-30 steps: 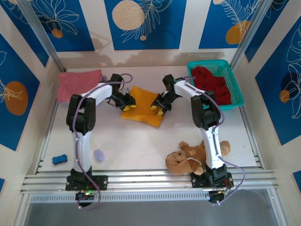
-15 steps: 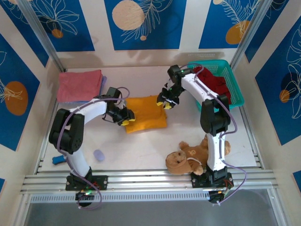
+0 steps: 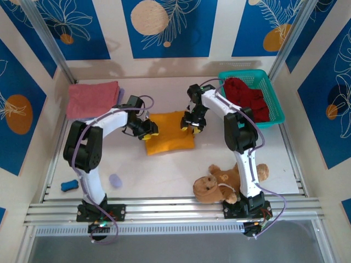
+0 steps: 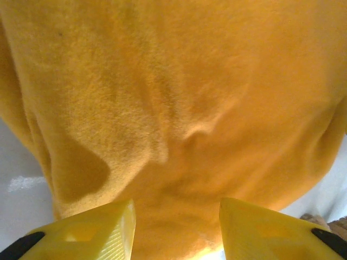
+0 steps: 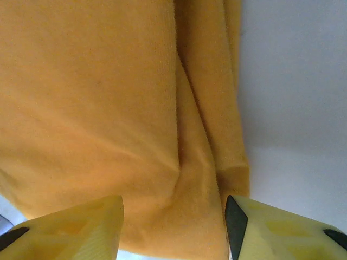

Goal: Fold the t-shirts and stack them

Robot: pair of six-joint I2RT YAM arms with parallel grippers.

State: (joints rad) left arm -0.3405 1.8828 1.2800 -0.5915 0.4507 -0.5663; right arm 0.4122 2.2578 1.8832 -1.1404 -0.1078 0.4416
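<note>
The mustard-orange t-shirt lies folded into a rough rectangle at mid-table. My left gripper sits at its upper left edge and my right gripper at the middle of its right edge. In the left wrist view the yellow fingers stand apart, open over the orange cloth. The right wrist view shows the same: open fingers above a creased fold of the orange cloth. A salmon-pink t-shirt lies folded at the back left, with the blue t-shirt's edge showing beneath. The dark red t-shirt is heaped in the basket.
The teal mesh basket stands at the back right. A brown teddy bear lies by the right arm's base. A small blue object and a lavender one lie near the left arm's base.
The orange shirt went from a skewed, spread shape to a folded rectangle. Since half a second ago the left gripper moved up its left edge, and the right gripper moved along its right edge.
</note>
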